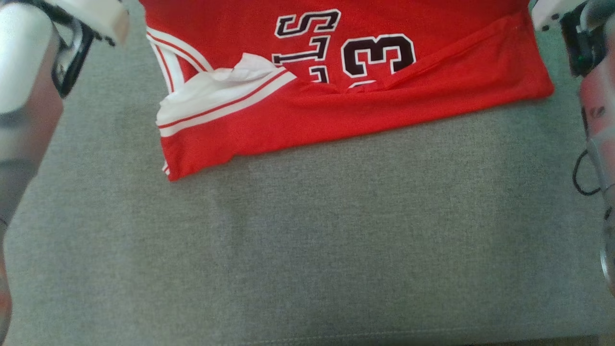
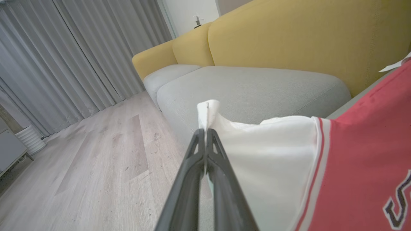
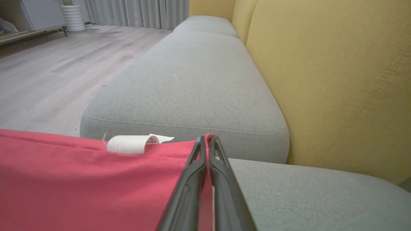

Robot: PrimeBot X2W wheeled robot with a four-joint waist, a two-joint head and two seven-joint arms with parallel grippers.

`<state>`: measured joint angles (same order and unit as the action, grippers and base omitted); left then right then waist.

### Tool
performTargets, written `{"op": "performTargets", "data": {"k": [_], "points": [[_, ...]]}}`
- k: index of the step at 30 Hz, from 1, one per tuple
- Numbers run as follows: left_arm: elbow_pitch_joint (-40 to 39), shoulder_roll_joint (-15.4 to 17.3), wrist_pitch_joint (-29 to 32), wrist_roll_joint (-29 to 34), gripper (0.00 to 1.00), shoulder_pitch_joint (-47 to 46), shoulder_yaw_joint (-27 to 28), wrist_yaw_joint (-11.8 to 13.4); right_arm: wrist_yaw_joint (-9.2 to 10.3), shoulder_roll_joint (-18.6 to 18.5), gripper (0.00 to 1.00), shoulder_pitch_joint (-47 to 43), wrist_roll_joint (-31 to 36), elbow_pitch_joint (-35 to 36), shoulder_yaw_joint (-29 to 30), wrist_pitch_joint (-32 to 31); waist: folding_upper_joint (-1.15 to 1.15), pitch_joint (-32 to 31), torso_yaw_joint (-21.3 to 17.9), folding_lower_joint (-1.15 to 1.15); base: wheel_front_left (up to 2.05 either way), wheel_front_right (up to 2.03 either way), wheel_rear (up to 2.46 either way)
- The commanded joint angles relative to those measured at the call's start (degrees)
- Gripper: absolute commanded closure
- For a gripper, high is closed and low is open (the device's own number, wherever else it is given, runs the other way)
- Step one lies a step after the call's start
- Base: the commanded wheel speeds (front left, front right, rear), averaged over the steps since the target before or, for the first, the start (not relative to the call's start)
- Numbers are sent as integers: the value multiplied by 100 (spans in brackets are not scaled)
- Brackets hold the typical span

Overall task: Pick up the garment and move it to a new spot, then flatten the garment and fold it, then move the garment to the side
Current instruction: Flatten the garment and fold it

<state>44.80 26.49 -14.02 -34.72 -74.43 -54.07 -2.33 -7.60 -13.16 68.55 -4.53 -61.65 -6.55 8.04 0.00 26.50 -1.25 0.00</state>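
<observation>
The garment (image 1: 336,96) is a red jersey with white trim and black lettering, spread across the far part of a grey sofa seat (image 1: 307,240). In the left wrist view my left gripper (image 2: 205,133) is shut on the jersey's white trim corner (image 2: 208,112), lifted above the cushion. The right wrist view has my right gripper (image 3: 207,139) shut on the red edge of the garment (image 3: 96,179), beside a curled white label (image 3: 135,143). The lower red hem lies creased on the seat in the head view.
The yellow sofa back (image 3: 337,80) rises behind the grey cushions (image 2: 250,86). Pale wood floor (image 2: 96,160) and grey curtains (image 2: 64,57) lie beyond the sofa's end. My forearms (image 1: 24,96) frame the head view's edges. A wide stretch of bare cushion lies in front of the garment.
</observation>
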Motion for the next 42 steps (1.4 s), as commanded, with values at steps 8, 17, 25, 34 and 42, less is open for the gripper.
{"op": "performTargets", "data": {"k": [8, 17, 25, 34, 42], "points": [[-143, 289, -93, 149, 100, 714, -52, -148, 11, -214, 100, -640, -886, -25, -845, 9, 0, -566, 228, 0, 0, 0, 0], [-1016, 771, 192, 109, 100, 1976, -523, -217, 11, -867, 100, -1711, -2037, 407, -1907, -545, 0, -1062, 356, 0, 0, 0, 0], [-2078, 1212, 865, 9, 100, 2737, -866, -73, 11, -1514, 100, -2260, -2726, 901, -2658, -1090, 0, -1238, 326, 0, 0, 0, 0], [-2254, 1226, 1122, -28, 100, 2843, -951, 104, 11, -1708, 100, -2246, -2919, 1086, -3224, -1216, 0, -1057, 216, 0, 0, 0, 0], [-1464, 632, 504, -328, 0, 2734, -577, 345, 11, -1556, 0, -2139, -3112, 839, -3105, -971, 0, -1127, 153, 0, 0, 0, 0]]}}
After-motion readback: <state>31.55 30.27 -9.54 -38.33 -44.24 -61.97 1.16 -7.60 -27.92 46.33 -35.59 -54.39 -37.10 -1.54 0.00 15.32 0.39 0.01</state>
